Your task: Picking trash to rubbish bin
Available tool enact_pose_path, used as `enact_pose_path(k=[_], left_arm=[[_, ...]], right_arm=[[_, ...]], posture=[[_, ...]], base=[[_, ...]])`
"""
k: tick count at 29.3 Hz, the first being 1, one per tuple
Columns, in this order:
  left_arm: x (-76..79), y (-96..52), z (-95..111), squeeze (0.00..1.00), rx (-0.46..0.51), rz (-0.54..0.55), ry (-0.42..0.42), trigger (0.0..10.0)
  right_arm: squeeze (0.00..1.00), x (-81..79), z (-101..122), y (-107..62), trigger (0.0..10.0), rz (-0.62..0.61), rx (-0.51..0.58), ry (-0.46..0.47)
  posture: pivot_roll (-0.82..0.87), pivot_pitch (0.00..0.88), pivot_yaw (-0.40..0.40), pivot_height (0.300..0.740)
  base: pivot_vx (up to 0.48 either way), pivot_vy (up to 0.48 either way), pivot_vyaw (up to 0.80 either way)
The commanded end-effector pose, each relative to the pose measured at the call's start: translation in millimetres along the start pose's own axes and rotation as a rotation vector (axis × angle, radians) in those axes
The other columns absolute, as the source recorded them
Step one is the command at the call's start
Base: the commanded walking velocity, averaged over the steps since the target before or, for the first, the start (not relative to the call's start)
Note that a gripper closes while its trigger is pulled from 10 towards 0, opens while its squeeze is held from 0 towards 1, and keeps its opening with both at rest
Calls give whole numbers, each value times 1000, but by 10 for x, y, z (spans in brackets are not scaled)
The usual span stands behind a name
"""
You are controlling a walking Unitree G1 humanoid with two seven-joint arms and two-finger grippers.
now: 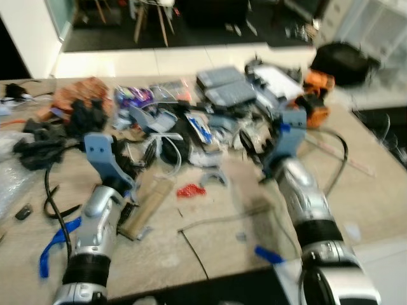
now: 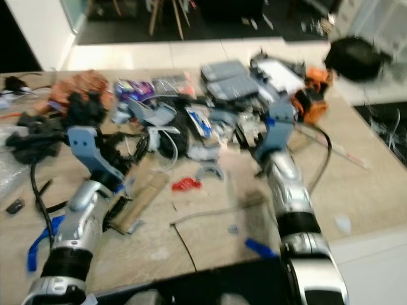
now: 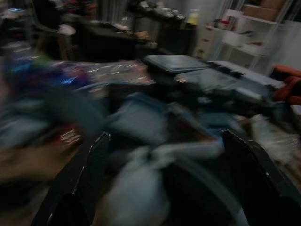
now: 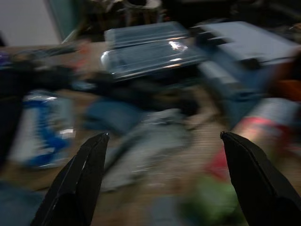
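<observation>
A wooden table (image 1: pixel 216 248) is strewn with trash: a clear plastic wrapper (image 1: pixel 166 149), a blue and white packet (image 1: pixel 200 127), a purple packet (image 1: pixel 133 96), a small red scrap (image 1: pixel 188 190) and a cardboard strip (image 1: pixel 147 206). My left gripper (image 3: pixel 164 188) reaches over the left of the pile, open, with a pale blurred wrapper (image 3: pixel 136 197) lying between its fingers. My right gripper (image 4: pixel 164 183) hovers open above the right of the pile, near a grey wrapper (image 4: pixel 150 141) and the blue and white packet (image 4: pixel 42 122). All views are blurred.
Two grey cases (image 1: pixel 222 86) and an orange tool (image 1: pixel 315 95) sit at the table's far side. Black cloth (image 1: pixel 44 143) and a black cable (image 1: pixel 54 203) lie at the left, a blue strap (image 1: pixel 54 244) near the front edge. A black bag (image 1: pixel 343 62) lies on the floor beyond.
</observation>
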State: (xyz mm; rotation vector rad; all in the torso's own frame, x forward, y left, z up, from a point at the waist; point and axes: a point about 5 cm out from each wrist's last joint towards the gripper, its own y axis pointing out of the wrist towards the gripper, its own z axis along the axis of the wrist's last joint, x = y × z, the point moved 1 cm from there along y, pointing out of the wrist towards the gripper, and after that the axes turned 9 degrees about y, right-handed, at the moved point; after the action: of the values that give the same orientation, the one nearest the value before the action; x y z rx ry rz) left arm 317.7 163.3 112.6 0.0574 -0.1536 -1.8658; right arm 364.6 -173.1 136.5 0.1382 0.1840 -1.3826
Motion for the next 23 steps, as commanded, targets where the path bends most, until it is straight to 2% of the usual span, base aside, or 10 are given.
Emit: enact_pose_path(k=[1,4,9,15,18,19,23], left_arm=[[38,0,-29,0,-11,-13,-4,10000],[34,-3,-24,0,0,-5,-32,10000],[30,-8,-18,0,4,-5,-31,10000],[27,-13,-14,0,1,-11,-17,10000],[33,-18,6,0,0,-41,31,10000],[37,-64,43,0,6,-120,104,10000],[30,-138,91,0,-8,-246,183,10000]], right_arm=[[0,41,-7,-15,10000,-16,-7,3],[0,35,-20,-15,10000,-7,-19,6],[0,29,-35,-15,10000,25,-60,2],[0,12,-50,-38,10000,132,-170,-17],[0,-80,-54,-99,10000,261,-238,-41],[0,-171,-15,-184,10000,383,-297,-5],[0,-242,54,-275,10000,475,-352,18]], posture=[[4,0,-45,740],[4,0,-45,740],[5,0,-46,740],[3,0,-42,740],[-1,0,-41,740],[-4,0,-41,740],[-3,0,-41,740]], base=[[360,0,0],[121,0,0],[0,0,0],[0,0,0],[0,0,0],[0,0,0],[0,0,0]])
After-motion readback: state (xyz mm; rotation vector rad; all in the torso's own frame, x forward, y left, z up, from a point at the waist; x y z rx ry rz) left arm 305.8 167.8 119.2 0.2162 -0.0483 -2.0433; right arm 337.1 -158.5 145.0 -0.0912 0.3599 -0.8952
